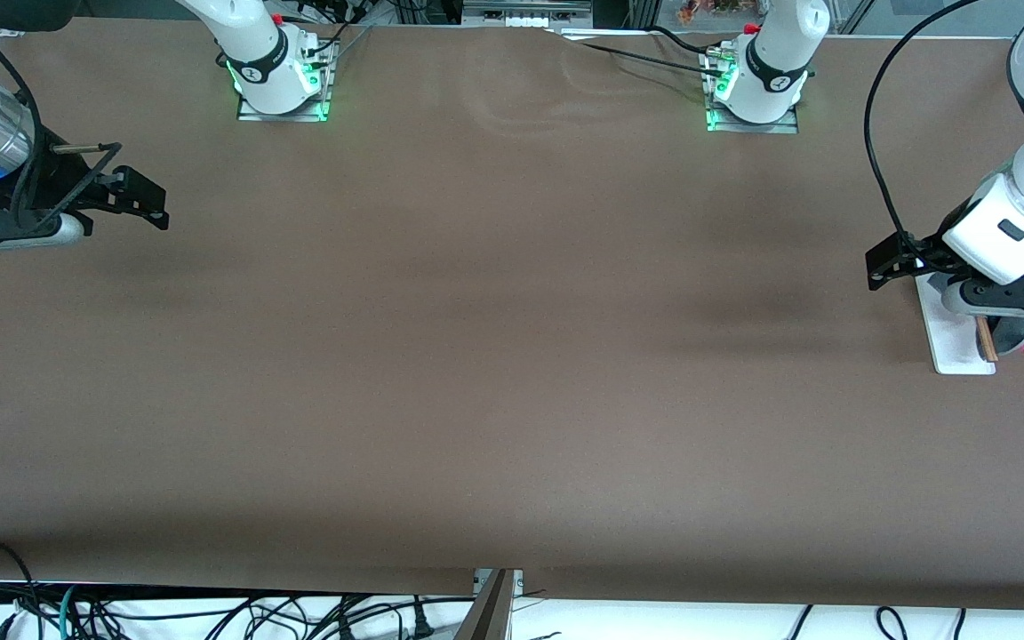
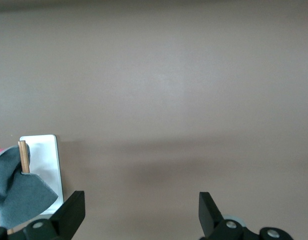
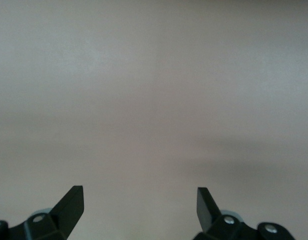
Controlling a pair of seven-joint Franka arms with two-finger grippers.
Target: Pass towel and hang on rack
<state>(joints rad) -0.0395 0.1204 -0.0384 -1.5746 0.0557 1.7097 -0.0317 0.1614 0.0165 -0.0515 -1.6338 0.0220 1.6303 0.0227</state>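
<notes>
The towel hangs on the rack at the left arm's end of the table, mostly hidden under the left arm. In the left wrist view the towel shows its dark grey side with a sliver of pink, draped over a brown rod of the rack, which stands on its white base. My left gripper is open and empty beside the rack, over bare table. My right gripper is open and empty at the right arm's end of the table, and waits over bare table.
The brown table stretches between the two arms. The arm bases stand at its edge farthest from the front camera. Cables lie past the table's nearest edge.
</notes>
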